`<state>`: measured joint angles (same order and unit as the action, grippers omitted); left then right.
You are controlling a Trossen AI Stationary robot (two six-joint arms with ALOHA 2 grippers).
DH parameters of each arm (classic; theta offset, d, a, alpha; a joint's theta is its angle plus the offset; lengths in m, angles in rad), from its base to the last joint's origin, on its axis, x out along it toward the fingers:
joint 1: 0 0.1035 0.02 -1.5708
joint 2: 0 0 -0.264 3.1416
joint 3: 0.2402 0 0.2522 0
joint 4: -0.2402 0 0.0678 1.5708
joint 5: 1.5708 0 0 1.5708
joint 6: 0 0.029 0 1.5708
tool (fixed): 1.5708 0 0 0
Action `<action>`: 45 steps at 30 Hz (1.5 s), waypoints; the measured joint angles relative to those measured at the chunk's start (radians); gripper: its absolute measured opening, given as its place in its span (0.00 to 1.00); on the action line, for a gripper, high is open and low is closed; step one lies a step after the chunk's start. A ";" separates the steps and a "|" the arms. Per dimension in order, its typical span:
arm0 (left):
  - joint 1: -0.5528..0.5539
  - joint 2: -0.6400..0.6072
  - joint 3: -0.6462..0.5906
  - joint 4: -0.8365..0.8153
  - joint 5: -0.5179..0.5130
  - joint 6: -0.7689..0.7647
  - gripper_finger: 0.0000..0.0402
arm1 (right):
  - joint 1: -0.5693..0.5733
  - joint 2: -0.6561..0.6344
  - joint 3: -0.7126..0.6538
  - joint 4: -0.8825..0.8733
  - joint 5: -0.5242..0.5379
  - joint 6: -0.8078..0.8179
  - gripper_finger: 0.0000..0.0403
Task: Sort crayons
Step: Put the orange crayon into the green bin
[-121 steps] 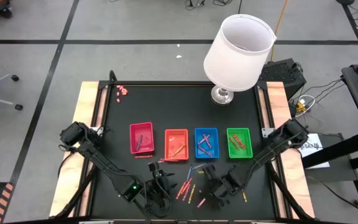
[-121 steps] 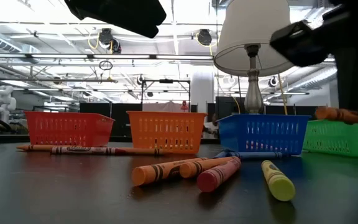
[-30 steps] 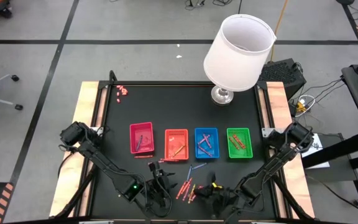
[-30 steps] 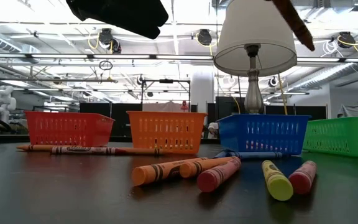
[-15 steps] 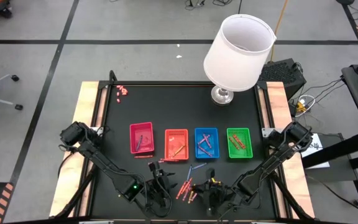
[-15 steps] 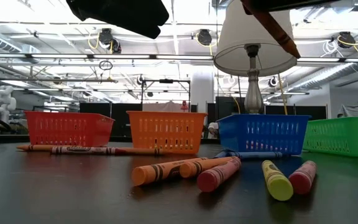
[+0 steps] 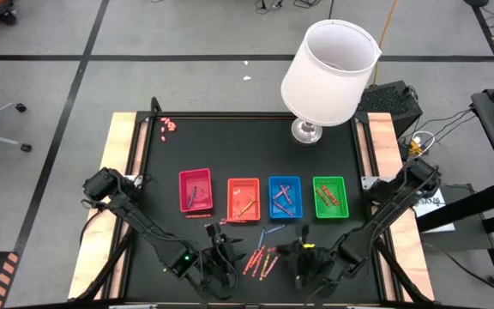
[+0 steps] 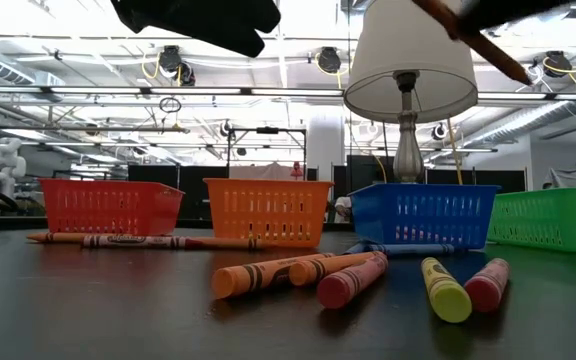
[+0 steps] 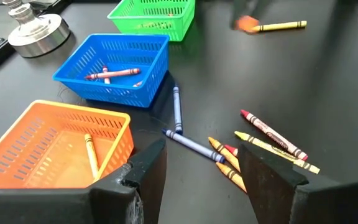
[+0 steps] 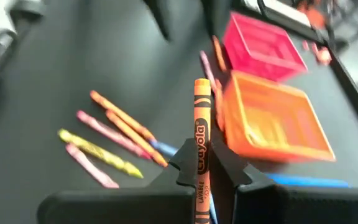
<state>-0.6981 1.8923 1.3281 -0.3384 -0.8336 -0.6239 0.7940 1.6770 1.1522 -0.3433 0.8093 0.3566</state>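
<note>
Four small baskets stand in a row mid-table: pink basket [image 7: 195, 190], orange basket [image 7: 243, 199], blue basket [image 7: 285, 197], green basket [image 7: 330, 196].
- Loose crayons [image 7: 260, 260]: a cluster of red, orange, yellow and pink sticks on the black table [image 7: 230, 142], in front of the orange and blue baskets, between the two grippers; blue ones lie just before the blue basket.
- Right gripper [image 10: 202, 167]: raised over the table's near edge, right of the cluster, fingers clamped on a slanted orange crayon [image 10: 201, 134].
- Left gripper [image 9: 201, 163]: near the front edge, left of the cluster, fingers parted, holding nothing.
- Sorted crayons: some lie in each basket.
- Lamp [image 7: 328, 73]: white shade, metal base, far right of the table.
- Pink-red bits [image 7: 169, 126]: far left corner.
</note>
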 joint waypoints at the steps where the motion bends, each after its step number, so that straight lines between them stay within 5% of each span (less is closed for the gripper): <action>1: 0.000 0.000 0.000 0.003 0.000 0.000 0.49 | 0.000 -0.018 0.000 -0.060 0.000 0.046 0.01; 21: 0.006 0.000 0.000 0.019 0.000 0.001 0.49 | -0.023 -0.144 -0.002 -1.042 0.027 1.142 0.01; 35: 0.007 0.000 0.000 0.017 0.000 0.002 0.49 | -0.040 -0.143 -0.262 -1.018 0.051 1.539 0.02; 45: 0.021 0.000 0.000 0.054 0.000 0.001 0.49 | -0.042 -0.144 -0.373 -0.961 -0.055 1.741 0.21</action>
<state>-0.6770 1.8923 1.3281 -0.2849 -0.8337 -0.6231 0.7525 1.5333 0.7790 -1.3046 0.7544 2.0979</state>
